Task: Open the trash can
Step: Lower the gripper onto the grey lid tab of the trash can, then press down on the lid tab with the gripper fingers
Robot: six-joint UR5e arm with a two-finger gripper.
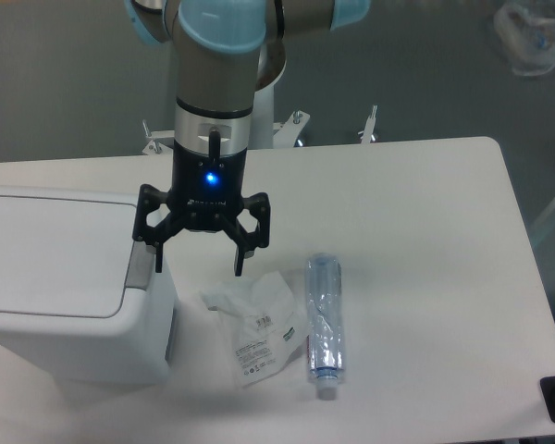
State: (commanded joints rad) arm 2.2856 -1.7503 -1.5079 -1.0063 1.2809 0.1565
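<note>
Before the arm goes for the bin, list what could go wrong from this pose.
1. The open gripper has one finger at the grey push tab of the trash can; it may slip off the tab's edge, leaving the lid shut.
</note>
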